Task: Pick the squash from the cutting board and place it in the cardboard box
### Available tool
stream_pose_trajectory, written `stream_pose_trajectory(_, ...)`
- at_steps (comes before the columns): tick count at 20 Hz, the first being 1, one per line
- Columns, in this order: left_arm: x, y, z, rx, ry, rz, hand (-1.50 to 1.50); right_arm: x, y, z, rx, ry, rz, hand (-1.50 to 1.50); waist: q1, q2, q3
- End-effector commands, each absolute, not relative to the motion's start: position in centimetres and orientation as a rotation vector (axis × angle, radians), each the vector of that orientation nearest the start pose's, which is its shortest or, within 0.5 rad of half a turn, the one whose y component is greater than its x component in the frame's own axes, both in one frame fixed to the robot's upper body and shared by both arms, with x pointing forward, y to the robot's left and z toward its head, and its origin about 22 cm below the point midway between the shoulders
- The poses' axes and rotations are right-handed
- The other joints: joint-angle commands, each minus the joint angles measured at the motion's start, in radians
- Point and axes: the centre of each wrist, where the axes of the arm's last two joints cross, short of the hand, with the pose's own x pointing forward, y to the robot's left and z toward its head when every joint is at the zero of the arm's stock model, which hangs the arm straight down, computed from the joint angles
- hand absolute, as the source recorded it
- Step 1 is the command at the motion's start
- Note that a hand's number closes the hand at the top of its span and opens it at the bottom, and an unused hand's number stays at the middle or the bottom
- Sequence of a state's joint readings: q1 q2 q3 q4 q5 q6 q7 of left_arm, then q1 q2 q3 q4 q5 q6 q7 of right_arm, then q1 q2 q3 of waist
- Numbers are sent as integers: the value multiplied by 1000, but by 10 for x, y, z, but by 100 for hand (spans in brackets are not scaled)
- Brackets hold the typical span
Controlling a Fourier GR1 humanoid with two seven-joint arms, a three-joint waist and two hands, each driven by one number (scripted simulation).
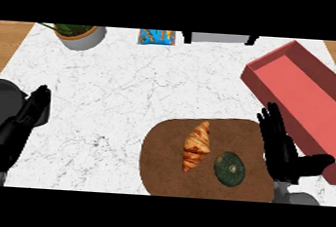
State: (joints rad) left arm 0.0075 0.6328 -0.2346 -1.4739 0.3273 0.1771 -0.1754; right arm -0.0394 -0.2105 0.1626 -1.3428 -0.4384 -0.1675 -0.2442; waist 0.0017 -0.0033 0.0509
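The dark green squash lies on the brown cutting board, just right of a croissant. The right hand hovers beside it, fingers straight and holding nothing, with the red box further right. The left hand rests open at the left edge.

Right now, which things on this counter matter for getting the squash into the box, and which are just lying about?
For the job:
squash
cutting board
red box
right hand, open beside the board

Lying about:
croissant on the board
potted plant
blue snack bag
left hand, resting open at the left edge
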Motion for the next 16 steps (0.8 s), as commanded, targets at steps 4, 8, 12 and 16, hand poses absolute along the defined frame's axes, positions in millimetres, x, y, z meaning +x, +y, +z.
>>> stream_pose_trajectory(4, 245, 316, 32, 230, -1585, -11, 0, 208, -315, -27, -257, -1686, -394, 150, -54, -8, -51)
stream_pose_trajectory(8, 243, 291, 25, 114, -1550, 120, 0, 159, -396, -37, -776, -1447, -126, 150, -59, 3, -57)
stream_pose_trajectory(12, 258, 275, 50, 96, -1548, 125, 0, 140, -364, -33, -841, -1632, -120, -150, -39, -2, -52)
stream_pose_trajectory(16, 267, 272, 57, 100, -1535, 134, 0, 115, -373, -6, -813, -1675, 88, -150, -27, 1, -52)
